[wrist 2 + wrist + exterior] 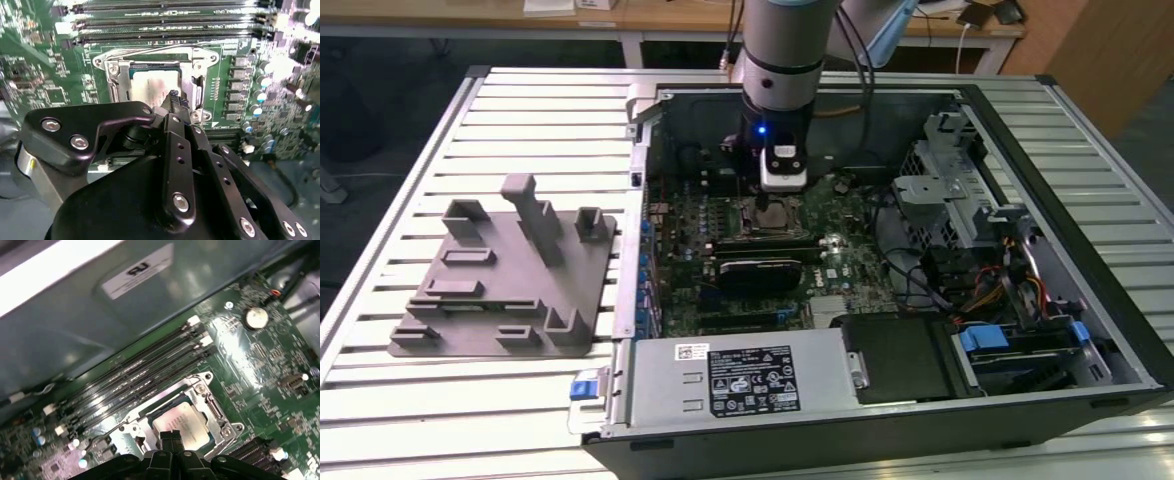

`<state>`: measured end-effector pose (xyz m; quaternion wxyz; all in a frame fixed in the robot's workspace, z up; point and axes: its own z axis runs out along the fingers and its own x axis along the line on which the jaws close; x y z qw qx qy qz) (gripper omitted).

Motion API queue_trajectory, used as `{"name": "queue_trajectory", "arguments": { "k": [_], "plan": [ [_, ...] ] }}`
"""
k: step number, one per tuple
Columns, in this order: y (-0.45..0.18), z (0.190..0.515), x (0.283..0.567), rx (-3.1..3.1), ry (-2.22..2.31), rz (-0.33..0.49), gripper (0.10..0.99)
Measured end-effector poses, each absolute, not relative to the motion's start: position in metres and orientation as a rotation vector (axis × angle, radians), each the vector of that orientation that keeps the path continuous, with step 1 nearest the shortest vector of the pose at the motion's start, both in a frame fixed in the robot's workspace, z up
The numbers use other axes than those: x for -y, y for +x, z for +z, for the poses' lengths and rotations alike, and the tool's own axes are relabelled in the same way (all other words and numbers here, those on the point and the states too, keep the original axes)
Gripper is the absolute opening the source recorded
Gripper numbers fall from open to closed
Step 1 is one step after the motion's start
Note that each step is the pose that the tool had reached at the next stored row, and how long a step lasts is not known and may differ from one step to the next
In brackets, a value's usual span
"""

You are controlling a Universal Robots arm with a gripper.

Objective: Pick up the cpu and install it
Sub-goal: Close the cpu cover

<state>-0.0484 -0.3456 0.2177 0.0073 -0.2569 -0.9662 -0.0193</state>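
The cpu, a flat silver-grey square, lies inside the socket frame on the green motherboard. In both wrist views my gripper hovers just above the chip's near edge, its two black fingertips pressed together with nothing between them. The exterior view has the gripper hanging straight down inside the open computer case, right over the socket. The socket's metal load plate lies flat around the chip.
Black memory slots run beside the socket. A grey plastic fixture block sits on the slatted table at the exterior view's left. Inside the case are a power supply, a drive cage and bundled cables.
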Motion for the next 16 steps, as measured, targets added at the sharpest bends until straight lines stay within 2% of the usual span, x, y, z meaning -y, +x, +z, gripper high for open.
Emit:
{"name": "queue_trajectory", "arguments": {
  "k": [16],
  "plan": [
    [-0.0484, 0.2156, 0.3456, 3.1, -0.359, -0.055, 0.106]
  ]
}}
